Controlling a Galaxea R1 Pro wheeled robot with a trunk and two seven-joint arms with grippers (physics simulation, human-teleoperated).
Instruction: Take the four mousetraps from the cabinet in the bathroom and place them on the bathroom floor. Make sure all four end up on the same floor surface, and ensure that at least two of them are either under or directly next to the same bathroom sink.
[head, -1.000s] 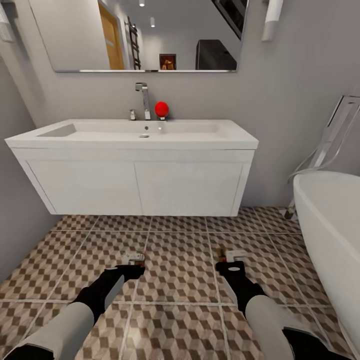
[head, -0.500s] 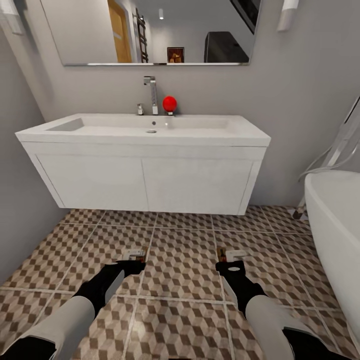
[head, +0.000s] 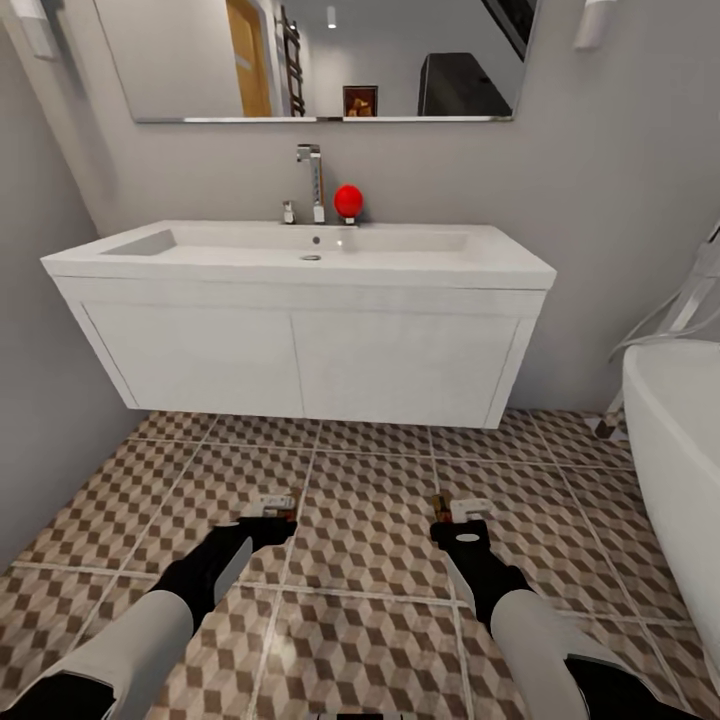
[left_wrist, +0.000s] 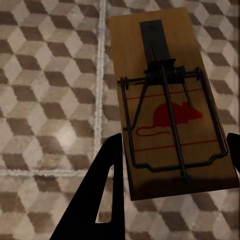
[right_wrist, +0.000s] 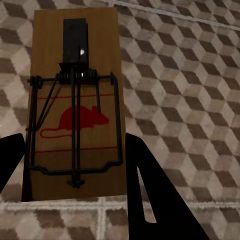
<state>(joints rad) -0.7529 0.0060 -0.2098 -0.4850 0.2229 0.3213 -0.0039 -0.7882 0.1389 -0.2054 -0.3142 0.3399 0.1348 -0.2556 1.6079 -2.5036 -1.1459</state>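
Observation:
The white bathroom sink (head: 200, 243) with its chrome tap (head: 312, 180) hangs on the wall ahead, with the vanity's underside above the patterned bathroom floor (head: 370, 520). My left gripper (head: 264, 522) (left_wrist: 174, 146) is shut on a tan mousetrap (head: 273, 501) (left_wrist: 165, 100) with a red mouse print, held flat well above the tiles. In the same way, my right gripper (head: 459, 524) (right_wrist: 75, 145) is shut on a second mousetrap (head: 456, 508) (right_wrist: 75, 100). Both traps are in front of the sink, short of the vanity. The cabinet is out of view.
A white bathtub (head: 680, 440) curves in at the right, with a chrome frame (head: 690, 305) behind it. A grey wall (head: 40, 400) closes the left side. A red ball-shaped object (head: 348, 200) sits by the tap, below a wide mirror (head: 320, 60).
The whole view has shifted, so the sink and mirror now lie further right in the picture: the camera moved. Both grippers keep their traps in the same pose.

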